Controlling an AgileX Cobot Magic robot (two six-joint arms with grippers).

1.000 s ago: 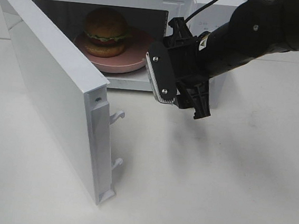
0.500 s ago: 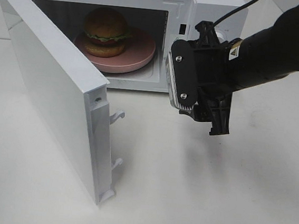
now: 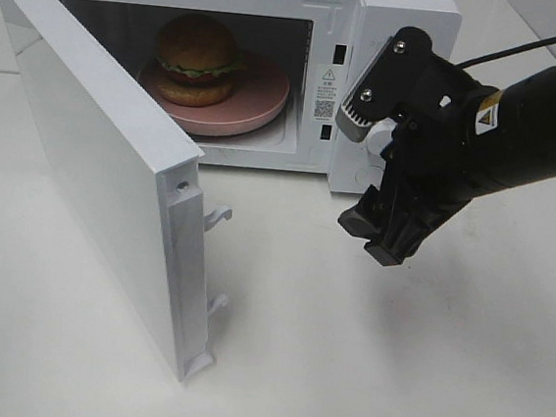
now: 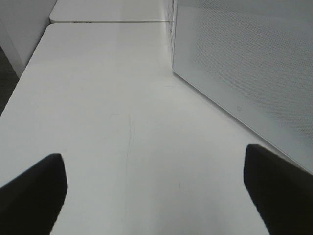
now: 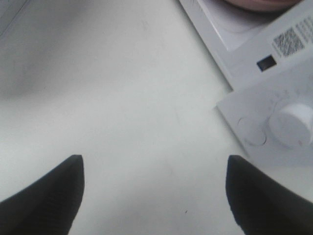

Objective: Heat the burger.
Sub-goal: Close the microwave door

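Note:
The burger [image 3: 196, 58] sits on a pink plate [image 3: 259, 98] inside the open white microwave [image 3: 406, 4]. My right gripper [image 3: 359, 182] hangs in front of the microwave's control panel, right of the cavity and apart from the burger. It is open, with nothing between its fingers. In the right wrist view the right gripper [image 5: 154, 196] is over bare table, with the panel's white knob [image 5: 293, 122] and an edge of the plate [image 5: 259, 4] beyond. The left gripper [image 4: 154, 191] is open and empty over the table, beside the outer face of the door [image 4: 244, 63].
The microwave door [image 3: 96, 152] stands swung wide open toward the front left, its latch hooks [image 3: 218, 218] sticking out. A white table [image 3: 341, 372] spreads in front of the microwave. A black cable [image 3: 530, 50] runs to the right arm.
The right gripper has drawn back from the microwave opening, moved right to the front of the control panel, and turned its fingers downward. The burger, plate and door have not moved.

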